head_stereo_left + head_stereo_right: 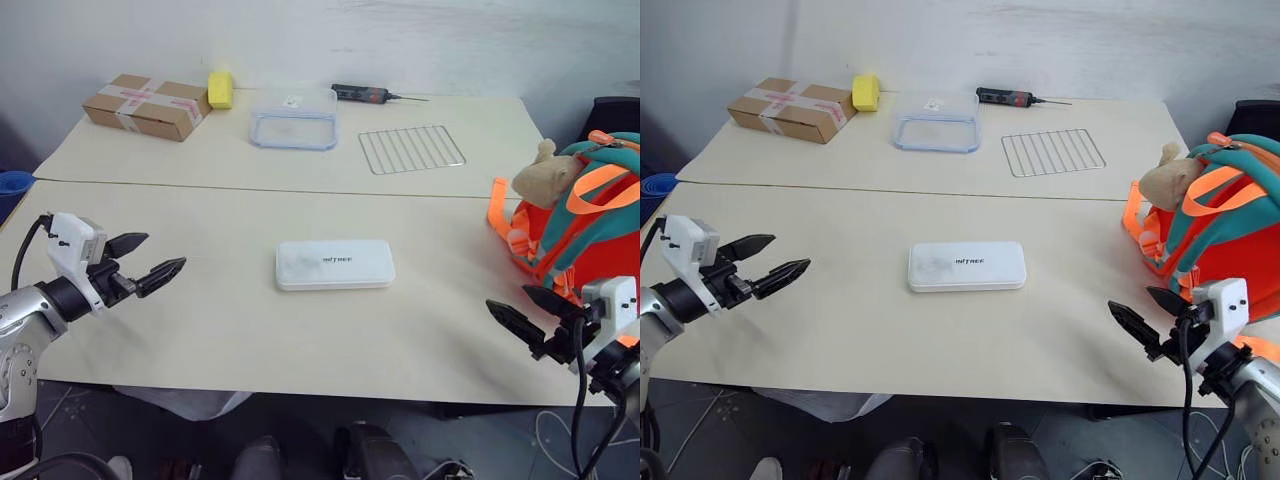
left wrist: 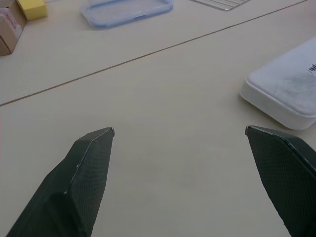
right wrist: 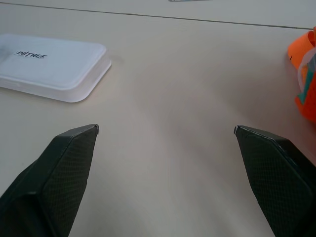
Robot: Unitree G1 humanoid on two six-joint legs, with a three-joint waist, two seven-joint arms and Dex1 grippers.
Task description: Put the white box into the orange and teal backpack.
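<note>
A: Where's the white box [image 1: 335, 265] from your seat?

B: Lying flat near the middle of the near table [image 1: 230, 330], lettered face up, long side running nine to three. Nothing touches it.

A: And the grippers?

B: I have the left gripper [image 1: 150, 258] hovering at about nine o'clock of the box, well apart from it, fingers pointing towards it and spread wide with nothing between them. The left wrist view confirms it: both black fingertips [image 2: 89, 163] stand far apart over bare tabletop, one corner of the box just past one of them.

A: The right one?

B: The right gripper [image 1: 525, 315] sits at about four o'clock of the box, also apart from it, jaws gaping and empty. From the right wrist camera I see the box lying off ahead of one fingertip and a bit of orange fabric beyond the other.

A: So the bag is close?

B: The orange and teal backpack [image 1: 585, 215] stands at three o'clock of the box, at the table's right edge, just beyond my right gripper. A tan plush toy [image 1: 545, 180] hangs on its side facing the box.

A: Anything else up there?

B: On the far table, at twelve o'clock of the box, a clear plastic container [image 1: 294, 128]; a wire rack [image 1: 411, 148] at one o'clock; a brown taped cardboard box [image 1: 147, 106] and a yellow block [image 1: 220, 89] towards ten and eleven; a dark tool [image 1: 362, 94] by the wall.
</note>
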